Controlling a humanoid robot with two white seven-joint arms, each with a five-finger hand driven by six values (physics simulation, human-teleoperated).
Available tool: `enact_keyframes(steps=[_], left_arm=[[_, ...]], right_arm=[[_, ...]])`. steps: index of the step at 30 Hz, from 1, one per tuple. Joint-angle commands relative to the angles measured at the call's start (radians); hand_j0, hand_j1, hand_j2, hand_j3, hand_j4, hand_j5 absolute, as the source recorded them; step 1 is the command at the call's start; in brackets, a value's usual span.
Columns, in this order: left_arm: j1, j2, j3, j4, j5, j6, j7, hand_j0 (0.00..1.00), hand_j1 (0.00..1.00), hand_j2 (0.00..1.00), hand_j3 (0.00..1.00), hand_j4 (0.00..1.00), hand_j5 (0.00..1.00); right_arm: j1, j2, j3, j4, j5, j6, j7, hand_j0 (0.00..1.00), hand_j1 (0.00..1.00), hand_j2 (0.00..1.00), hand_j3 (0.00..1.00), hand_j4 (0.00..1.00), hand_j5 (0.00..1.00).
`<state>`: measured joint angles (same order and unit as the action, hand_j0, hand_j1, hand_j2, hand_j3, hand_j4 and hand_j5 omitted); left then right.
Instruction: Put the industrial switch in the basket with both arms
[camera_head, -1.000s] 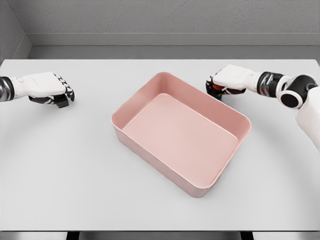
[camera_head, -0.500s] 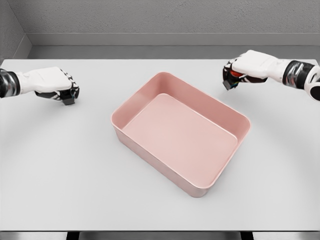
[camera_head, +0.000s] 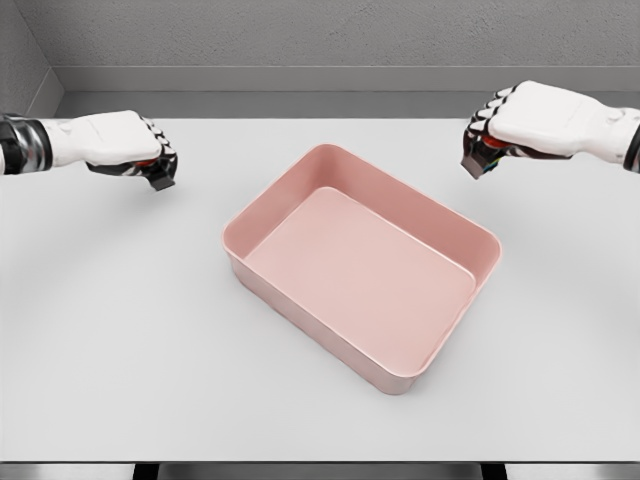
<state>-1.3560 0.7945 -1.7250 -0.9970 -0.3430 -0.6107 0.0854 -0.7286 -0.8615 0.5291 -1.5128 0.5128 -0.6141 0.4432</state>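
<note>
since the earlier frames both hands have been lifted and shifted: the right hand (camera_head: 497, 135) has been raised up and away from the far right rim of the pink basket (camera_head: 455, 218), and the left hand (camera_head: 135, 152) has been brought closer to the basket from its far left side.

the right hand is seen clenched around a small dark object with a red part, judged to be the industrial switch (camera_head: 480, 160), held above the table (camera_head: 120, 330) just beyond the basket's far right corner. the left hand is curled too, with a hint of red under the fingers; whether something is gripped there cannot be told.

the step in hand is judged to be the carry toward the basket. the next move calls for the right hand to be brought over the open cavity, lowered past the rim, and the fingers relaxed.

nothing else is seen on the table. only the basket's raised wall stands between the switch and the basket floor, so enough height must be kept while crossing it.
</note>
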Motion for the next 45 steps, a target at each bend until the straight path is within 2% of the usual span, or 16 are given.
enact_keyframes(steps=[1,6,11,15,28,40,41,45], left_arm=[[0.000,0.002,0.002,-0.018,0.012,0.000,0.000,0.51,0.51,0.51,0.51,0.51,0.51],[-0.011,0.003,0.002,-0.035,0.018,0.000,0.000,0.51,0.51,0.51,0.51,0.51,0.51],[-0.041,0.008,0.001,-0.069,0.019,0.000,0.000,0.51,0.51,0.51,0.51,0.51,0.51],[-0.067,0.008,0.001,-0.094,0.024,0.000,0.000,0.51,0.51,0.51,0.51,0.51,0.51],[-0.098,0.008,0.002,-0.181,0.041,0.000,0.002,0.51,0.51,0.51,0.51,0.51,0.51],[-0.097,0.006,0.035,-0.250,0.039,0.000,0.004,0.51,0.51,0.51,0.51,0.51,0.51],[-0.097,0.006,0.036,-0.264,0.039,0.000,0.004,0.51,0.51,0.51,0.51,0.51,0.51],[-0.100,0.006,0.038,-0.288,0.038,0.000,0.004,0.51,0.51,0.51,0.51,0.51,0.51]], right_arm=[[0.000,-0.039,-0.001,-0.070,-0.040,0.003,-0.003,0.48,0.48,0.48,0.48,0.48,0.48],[0.002,-0.059,-0.006,-0.133,-0.099,0.003,-0.004,0.48,0.48,0.48,0.48,0.48,0.48],[0.012,-0.008,-0.006,-0.145,-0.115,0.003,-0.006,0.48,0.48,0.48,0.48,0.48,0.48],[0.017,-0.014,-0.005,-0.170,-0.151,0.003,-0.006,0.48,0.48,0.48,0.48,0.48,0.48],[0.081,0.052,0.008,-0.184,-0.155,0.003,-0.006,0.48,0.48,0.48,0.48,0.48,0.48],[0.118,0.067,0.037,-0.190,-0.155,0.003,-0.004,0.49,0.49,0.49,0.49,0.49,0.49],[0.118,0.067,0.037,-0.190,-0.155,0.003,-0.006,0.50,0.50,0.50,0.50,0.50,0.50],[0.121,0.068,0.037,-0.190,-0.157,0.003,-0.021,0.76,0.76,0.76,0.76,0.76,0.76]])
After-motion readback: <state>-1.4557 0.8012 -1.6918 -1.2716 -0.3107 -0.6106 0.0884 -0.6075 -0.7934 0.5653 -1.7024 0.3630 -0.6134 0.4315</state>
